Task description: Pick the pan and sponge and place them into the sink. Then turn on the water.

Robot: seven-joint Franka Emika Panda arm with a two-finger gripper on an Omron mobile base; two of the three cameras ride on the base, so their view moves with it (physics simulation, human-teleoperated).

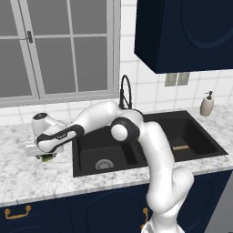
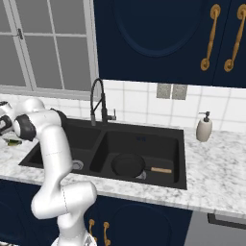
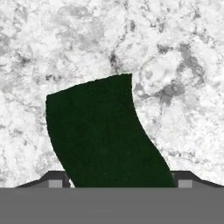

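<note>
Straddling the sponge (image 3: 103,131), claw (image 3: 117,180) is down on the marble counter (image 3: 175,52) w/ one fingertip (image 3: 55,179) each side of the dark green block. Jaws stand apart; can't tell from the hand view whether the pads touch the sponge sides yet, so not calling it gripped. Left base view puts the claw (image 1: 44,154) low on the counter (image 1: 27,177) left of the sink (image 1: 91,150), near its left rim, sponge (image 1: 47,158) peeking out under the hand as a green-yellow sliver.

Pan (image 2: 129,165) already lies in the right basin, brown handle (image 2: 161,170) pointing toward the right rim. So pan step looks done, sponge pick is the step in hand.

Next, imo: squeeze shut on the sponge, confirm it's pinched, lift clear of the counter, swing right over the sink rim, drop in a basin. Left basin is nearer. Sponge is soft, so expect it to squash.

Faucet (image 2: 98,103) at the back rim by the divider, no stream visible, water still to do. Soap dispenser (image 2: 204,129) sits at the back right, not involved.
</note>
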